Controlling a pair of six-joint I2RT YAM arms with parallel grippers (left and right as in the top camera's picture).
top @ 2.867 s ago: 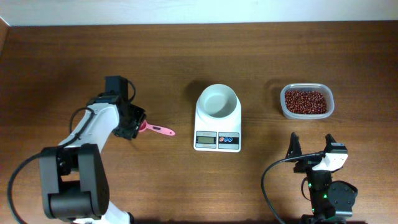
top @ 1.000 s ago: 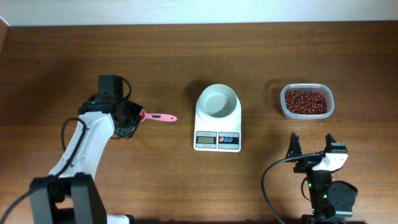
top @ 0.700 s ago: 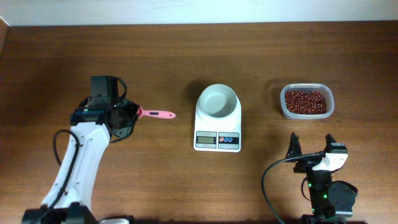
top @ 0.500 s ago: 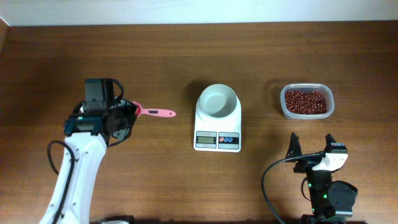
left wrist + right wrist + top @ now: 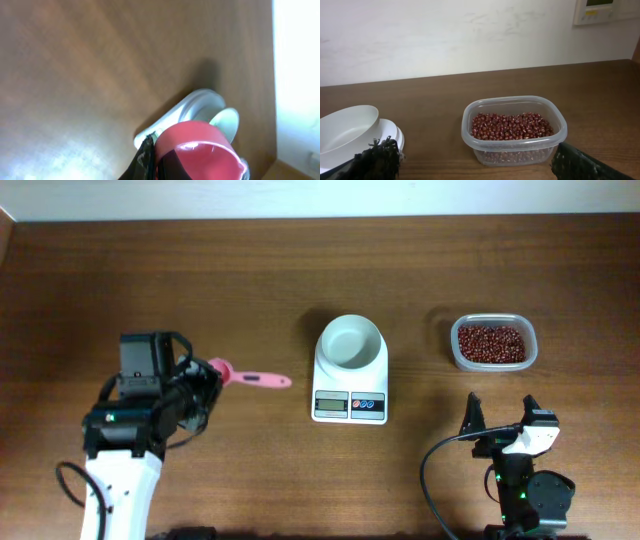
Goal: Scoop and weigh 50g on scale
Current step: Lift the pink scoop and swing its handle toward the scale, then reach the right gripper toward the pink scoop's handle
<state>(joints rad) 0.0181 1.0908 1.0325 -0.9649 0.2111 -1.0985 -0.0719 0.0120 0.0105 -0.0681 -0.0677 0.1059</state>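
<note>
**Overhead.** The scale (image 5: 350, 370) stood near the middle of the tabletop (image 5: 300, 260), its display and buttons toward the robot-side edge. Its round white bowl (image 5: 350, 343) sat on the far end and looked empty. The left gripper (image 5: 208, 375) was between the scale and the left edge, clamped tight on a pink scoop (image 5: 252, 379). It gripped the scoop at its round end, and the handle pointed right toward the scale. The handle tip stopped short of the scale, with bare wood between. The scale was well apart from the left fingers. A clear tub (image 5: 493, 360) of red beans (image 5: 492, 341) stood toward the right edge, level with the bowl. The right gripper (image 5: 500, 415) was by the robot-side edge, right of the scale and apart from it. Its jaws were spread fully, with nothing between them.

**Left wrist.** Dark fingers (image 5: 144, 161) were closed on the scoop (image 5: 197, 145), which filled the lower frame. The scale (image 5: 192, 102) lay beyond the scoop, not touching it, with the bowl (image 5: 224, 122) partly hidden behind the pink rim.

**Right wrist.** Both fingertips (image 5: 377, 157) sat at the lower corners, wide apart and empty. The tub (image 5: 512, 102) stood ahead, between them, about half full of beans (image 5: 512, 125). The scale (image 5: 390, 136) and bowl (image 5: 345, 127) showed at the left edge, behind the left-hand fingertip. They did not touch it.
</note>
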